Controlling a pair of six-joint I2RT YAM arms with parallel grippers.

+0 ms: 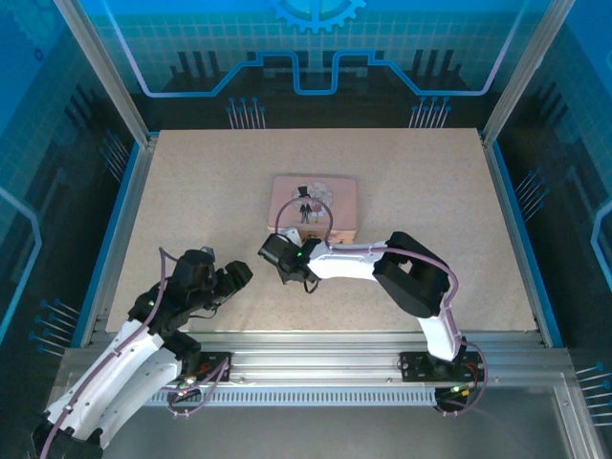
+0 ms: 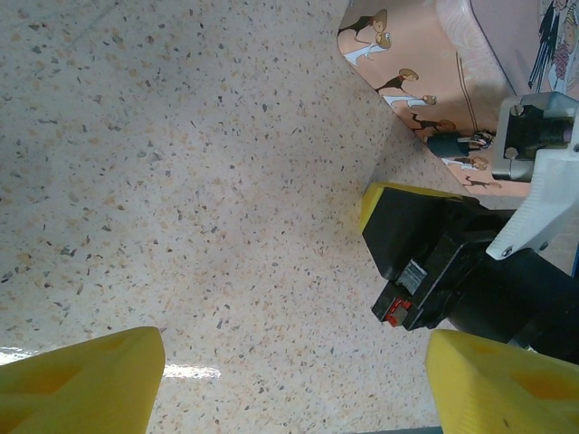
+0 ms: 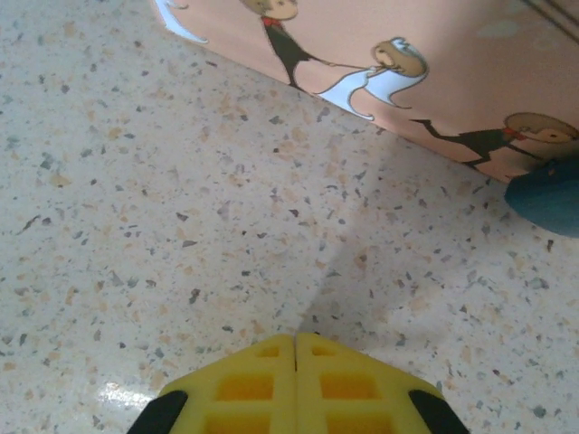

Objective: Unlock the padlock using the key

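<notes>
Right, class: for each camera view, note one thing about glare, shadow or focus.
Top external: even light, no glare on the table. Left wrist: white glare streak beside the left gripper, its fingers soft. Right wrist: glare by the shut right gripper, faint shadow toward the pink tin.

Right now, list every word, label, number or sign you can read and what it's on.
None readable.
Pink tin: cartoon figures, no lettering visible.
Grey sticker on black housing: too small to read.
Back wall: gear emblem, no words.
</notes>
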